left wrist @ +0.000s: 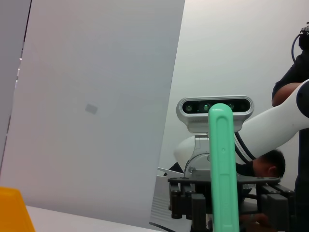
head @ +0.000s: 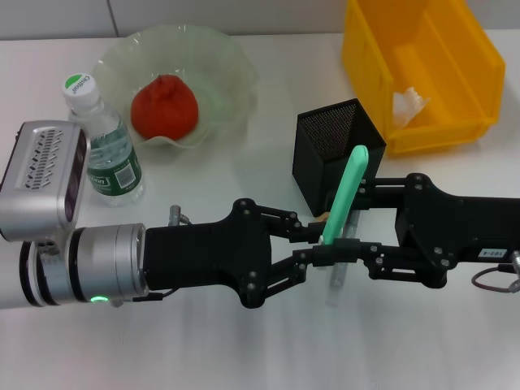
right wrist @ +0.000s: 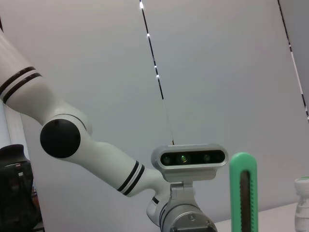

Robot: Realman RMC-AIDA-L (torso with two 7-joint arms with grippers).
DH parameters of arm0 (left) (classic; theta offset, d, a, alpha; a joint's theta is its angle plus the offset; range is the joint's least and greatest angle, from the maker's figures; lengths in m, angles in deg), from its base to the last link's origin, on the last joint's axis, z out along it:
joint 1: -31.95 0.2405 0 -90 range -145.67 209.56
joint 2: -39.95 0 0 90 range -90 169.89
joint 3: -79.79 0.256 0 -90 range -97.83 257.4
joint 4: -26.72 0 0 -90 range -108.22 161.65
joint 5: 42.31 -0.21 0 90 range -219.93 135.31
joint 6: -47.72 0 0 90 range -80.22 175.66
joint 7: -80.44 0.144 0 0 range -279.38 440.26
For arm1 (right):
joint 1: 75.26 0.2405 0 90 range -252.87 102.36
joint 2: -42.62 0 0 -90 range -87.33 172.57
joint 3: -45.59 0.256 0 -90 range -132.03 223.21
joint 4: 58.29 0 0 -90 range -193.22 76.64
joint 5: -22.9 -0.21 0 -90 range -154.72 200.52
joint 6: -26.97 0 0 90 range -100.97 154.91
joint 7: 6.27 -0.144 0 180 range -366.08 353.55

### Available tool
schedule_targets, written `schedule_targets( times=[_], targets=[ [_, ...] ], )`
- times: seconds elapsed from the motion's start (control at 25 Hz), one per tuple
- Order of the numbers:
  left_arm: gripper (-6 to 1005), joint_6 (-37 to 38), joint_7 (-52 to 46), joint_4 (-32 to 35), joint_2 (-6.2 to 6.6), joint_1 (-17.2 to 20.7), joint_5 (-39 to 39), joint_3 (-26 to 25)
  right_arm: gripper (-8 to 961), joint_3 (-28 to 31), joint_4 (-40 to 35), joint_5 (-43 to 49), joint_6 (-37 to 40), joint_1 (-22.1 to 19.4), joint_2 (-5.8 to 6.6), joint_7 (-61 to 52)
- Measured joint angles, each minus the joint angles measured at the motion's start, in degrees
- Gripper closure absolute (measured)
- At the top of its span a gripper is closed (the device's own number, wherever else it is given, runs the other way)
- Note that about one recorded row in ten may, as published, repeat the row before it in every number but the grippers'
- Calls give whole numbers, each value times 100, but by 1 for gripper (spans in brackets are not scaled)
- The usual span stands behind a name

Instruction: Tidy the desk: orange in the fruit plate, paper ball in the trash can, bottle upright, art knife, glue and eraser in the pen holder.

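Both arms reach level toward each other; left gripper (head: 313,244) clenches the upright art knife (head: 345,195) and right gripper is closing on it near the pen holder (head: 335,145).

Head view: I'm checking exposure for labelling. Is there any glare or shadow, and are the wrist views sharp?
Head view: even light, soft shadows under the arms, a sheen on the fruit plate. Left wrist view: the art knife fairly crisp, the wall plain. Right wrist view: sharp, thin bright glints on the wall seam.
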Motion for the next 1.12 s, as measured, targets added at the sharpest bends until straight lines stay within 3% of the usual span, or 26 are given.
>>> schedule_targets(
  times=[0.44, 0.72, 0.92, 1.12],
  targets=[
    [799, 4, 23, 2, 0, 17, 5, 0, 459, 3, 2, 10, -29, 5, -2, -2],
    [794, -12, 30, 2, -1, 22, 5, 0, 571, 9, 3, 10, -65, 10, -1, -2],
    [790, -9, 40, 2, -1, 23, 4, 1, 578, 15, 2, 10, -79, 45, -1, -3],
    [787, -8, 115, -17, -1, 27, 4, 0, 703, 15, 2, 9, -84, 58, -1, -3]
  ],
)
